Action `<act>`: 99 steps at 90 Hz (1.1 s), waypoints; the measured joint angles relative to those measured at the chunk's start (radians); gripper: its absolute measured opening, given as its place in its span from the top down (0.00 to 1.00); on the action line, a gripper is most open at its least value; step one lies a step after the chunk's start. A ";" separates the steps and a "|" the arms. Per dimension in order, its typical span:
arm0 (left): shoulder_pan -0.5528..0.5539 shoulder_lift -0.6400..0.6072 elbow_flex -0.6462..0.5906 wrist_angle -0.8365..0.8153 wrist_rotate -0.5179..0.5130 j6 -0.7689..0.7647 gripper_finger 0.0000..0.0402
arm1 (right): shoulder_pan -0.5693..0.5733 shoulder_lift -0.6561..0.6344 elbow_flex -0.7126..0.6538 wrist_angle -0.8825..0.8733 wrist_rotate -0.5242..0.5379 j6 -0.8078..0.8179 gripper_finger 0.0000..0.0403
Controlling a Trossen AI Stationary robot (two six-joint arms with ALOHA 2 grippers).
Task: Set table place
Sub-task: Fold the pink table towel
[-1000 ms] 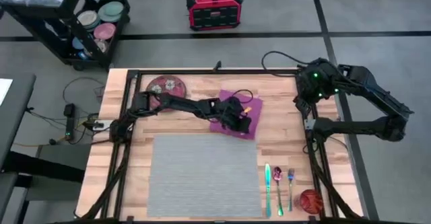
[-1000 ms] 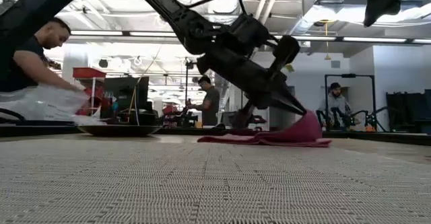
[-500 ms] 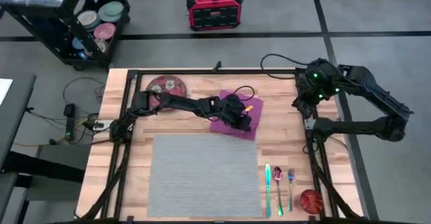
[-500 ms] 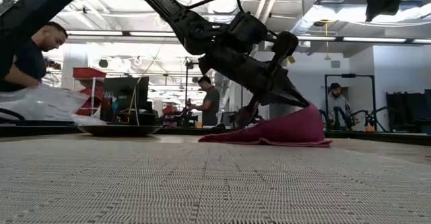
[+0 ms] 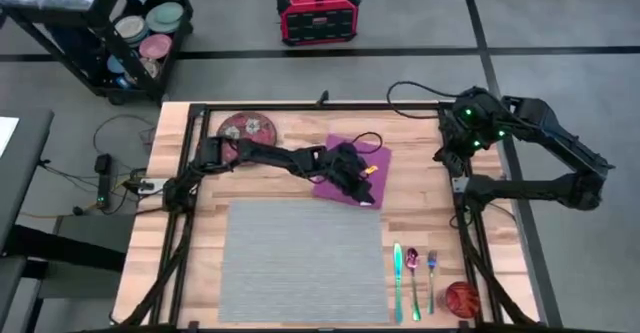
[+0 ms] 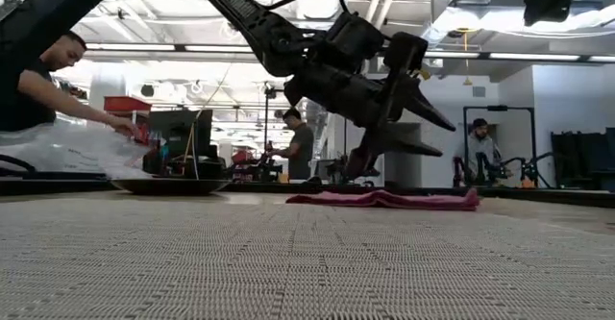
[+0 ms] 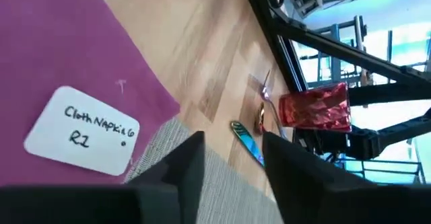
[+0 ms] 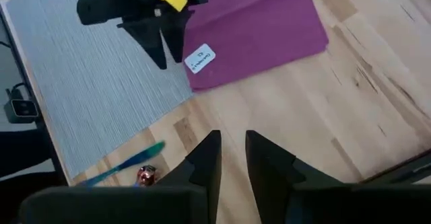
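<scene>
Placemat (image 5: 300, 258) bare; left hand (image 5: 362, 185) released, fingers parted, tilted above flat purple napkin (image 5: 350, 168); right hand (image 5: 450, 153) raised, released.

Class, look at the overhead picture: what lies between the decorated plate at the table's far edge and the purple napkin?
In the high view, the left arm stretches across bare table planks from the plate to the napkin.

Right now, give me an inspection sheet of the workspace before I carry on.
Surface: table, light wood planks.
Job's things: grey placemat bare; purple napkin flat beyond it; plate at far left corner; cutlery and red cup right of the placemat.
Clutter: nothing seen.
Grippers: left gripper open above the napkin; right gripper open, raised.
Cables: black cable at far edge.
Surroundings: cart, red box, person.
</scene>
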 joint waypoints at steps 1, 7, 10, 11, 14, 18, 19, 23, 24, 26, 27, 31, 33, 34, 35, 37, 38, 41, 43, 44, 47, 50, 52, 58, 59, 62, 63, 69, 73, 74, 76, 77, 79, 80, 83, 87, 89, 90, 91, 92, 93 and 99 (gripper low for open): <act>0.004 -0.001 0.000 0.000 0.000 0.001 0.61 | 0.000 0.000 0.000 -0.002 0.000 0.000 0.86; 0.037 -0.002 0.009 -0.029 0.004 -0.004 0.57 | 0.000 0.000 0.000 -0.017 0.000 0.000 0.86; 0.056 0.000 0.025 -0.071 0.029 -0.008 0.56 | 0.000 0.000 0.000 -0.021 0.000 0.000 0.86; 0.063 0.000 0.033 -0.087 0.041 -0.008 0.56 | 0.000 0.000 0.000 -0.023 0.000 0.001 0.86; 0.083 0.002 0.064 -0.155 0.077 0.009 0.55 | 0.000 0.000 0.000 -0.031 0.000 0.001 0.86; 0.102 0.002 0.128 -0.311 0.091 0.073 0.55 | 0.000 0.000 0.000 -0.041 0.000 0.001 0.86; 0.106 0.001 0.148 -0.362 0.083 0.094 0.55 | 0.000 0.000 0.000 -0.042 0.000 0.001 0.86; 0.113 0.001 0.236 -0.582 -0.001 0.205 0.57 | 0.000 0.000 0.000 -0.043 0.000 0.001 0.86; 0.113 0.001 0.261 -0.642 -0.033 0.237 0.57 | 0.000 0.000 0.000 -0.044 0.000 0.001 0.86; 0.111 0.001 0.313 -0.767 -0.110 0.309 0.58 | 0.000 0.000 0.000 -0.046 0.001 0.001 0.86; 0.108 0.001 0.337 -0.820 -0.152 0.343 0.59 | 0.000 0.000 0.000 -0.046 0.001 0.001 0.86; 0.090 0.002 0.429 -0.990 -0.340 0.444 0.63 | 0.000 0.000 0.000 -0.046 0.001 0.001 0.86; 0.081 0.004 0.469 -1.043 -0.439 0.474 0.64 | 0.000 0.000 0.000 -0.046 0.001 0.001 0.86; 0.077 0.004 0.486 -1.060 -0.486 0.486 0.65 | 0.000 0.000 0.000 -0.046 0.001 0.001 0.86; 0.073 0.004 0.500 -1.071 -0.530 0.495 0.66 | 0.000 0.000 0.000 -0.046 0.001 0.001 0.86; 0.064 0.004 0.528 -1.092 -0.604 0.505 0.68 | 0.000 -0.001 0.000 -0.046 0.001 0.001 0.86; 0.062 0.004 0.539 -1.096 -0.629 0.507 0.68 | 0.000 -0.001 0.000 -0.046 0.002 0.001 0.86; 0.055 0.004 0.569 -1.100 -0.687 0.514 0.71 | -0.001 -0.001 0.000 -0.046 0.006 0.001 0.86; 0.052 0.005 0.586 -1.094 -0.705 0.513 0.72 | -0.001 -0.001 0.000 -0.046 0.009 0.001 0.86; 0.051 0.006 0.594 -1.087 -0.710 0.510 0.72 | -0.001 -0.001 0.000 -0.046 0.012 0.001 0.86; 0.050 0.006 0.609 -1.050 -0.711 0.495 0.73 | -0.001 -0.001 0.000 -0.047 0.012 0.001 0.86; 0.048 0.006 0.611 -0.985 -0.707 0.480 0.74 | -0.001 -0.001 0.000 -0.050 0.012 0.001 0.86; 0.047 0.006 0.613 -0.948 -0.697 0.477 0.74 | -0.001 -0.001 0.000 -0.052 0.012 0.001 0.86; 0.043 0.008 0.613 -0.888 -0.657 0.489 0.74 | -0.001 -0.004 0.000 -0.063 0.012 0.007 0.86; 0.041 0.013 0.613 -0.882 -0.653 0.496 0.74 | -0.001 -0.006 0.000 -0.065 0.012 0.008 0.86; 0.038 0.024 0.614 -0.869 -0.642 0.507 0.74 | -0.001 -0.010 0.000 -0.069 0.012 0.008 0.86; 0.038 0.026 0.614 -0.868 -0.637 0.508 0.74 | -0.001 -0.011 0.000 -0.070 0.011 0.008 0.86; 0.035 0.045 0.611 -0.922 -0.614 0.497 0.74 | -0.001 -0.025 0.000 -0.080 0.011 0.009 0.86; 0.037 0.059 0.610 -0.950 -0.606 0.490 0.74 | -0.001 -0.035 0.000 -0.087 0.010 0.009 0.86; 0.037 0.063 0.610 -0.952 -0.607 0.489 0.74 | -0.001 -0.037 0.000 -0.089 0.010 0.009 0.86; 0.038 0.069 0.610 -0.957 -0.609 0.486 0.74 | -0.001 -0.043 0.000 -0.093 0.010 0.011 0.86; 0.038 0.070 0.611 -0.963 -0.611 0.485 0.74 | -0.001 -0.046 0.000 -0.094 0.010 0.012 0.86; 0.038 0.074 0.611 -0.984 -0.617 0.479 0.74 | -0.001 -0.052 0.000 -0.095 0.010 0.014 0.86; 0.038 0.074 0.611 -0.996 -0.626 0.477 0.74 | -0.001 -0.055 0.000 -0.096 0.010 0.016 0.86; 0.037 0.081 0.611 -1.024 -0.644 0.469 0.74 | -0.001 -0.064 0.000 -0.098 0.010 0.022 0.86; 0.032 0.096 0.612 -1.019 -0.660 0.467 0.74 | -0.001 -0.075 0.000 -0.103 0.008 0.033 0.86; 0.030 0.101 0.613 -1.016 -0.660 0.465 0.74 | -0.001 -0.081 0.000 -0.106 0.007 0.037 0.86; 0.029 0.104 0.613 -1.018 -0.660 0.464 0.74 | -0.001 -0.083 0.000 -0.107 0.007 0.039 0.86; 0.028 0.107 0.612 -1.025 -0.657 0.463 0.74 | -0.001 -0.086 0.000 -0.109 0.007 0.040 0.86; 0.028 0.111 0.612 -1.032 -0.655 0.460 0.74 | -0.001 -0.088 0.000 -0.110 0.007 0.042 0.86; 0.027 0.115 0.611 -1.039 -0.653 0.456 0.74 | -0.001 -0.090 0.000 -0.111 0.007 0.044 0.86; 0.022 0.139 0.611 -1.032 -0.592 0.431 0.74 | -0.001 -0.102 0.000 -0.109 0.007 0.054 0.86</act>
